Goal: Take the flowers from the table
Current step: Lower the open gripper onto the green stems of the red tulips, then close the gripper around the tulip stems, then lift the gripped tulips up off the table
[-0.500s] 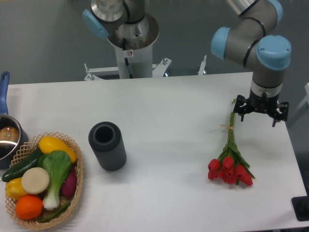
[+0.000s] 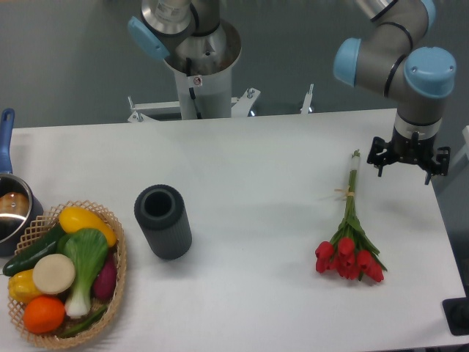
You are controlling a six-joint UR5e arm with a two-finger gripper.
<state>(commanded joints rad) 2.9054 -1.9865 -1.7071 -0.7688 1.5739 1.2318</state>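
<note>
The flowers [image 2: 347, 258], red tulips with long green stems tied by a pale band, lie flat on the right side of the white table [image 2: 256, 161], heads toward the front and stem tips toward the back. My gripper [image 2: 409, 160] hangs over the table's right edge, to the right of the stem tips and apart from them. It points down, its jaws look spread, and it holds nothing.
A dark grey cylindrical vase [image 2: 163, 221] stands left of centre. A wicker basket [image 2: 121, 273] of vegetables sits at the front left, with a pot [image 2: 11, 209] behind it. The arm's base [image 2: 201, 66] is at the back. A black object [image 2: 458, 315] sits at the front right corner.
My gripper has moved right and slightly back, away from the stem tips. The flowers have not moved.
</note>
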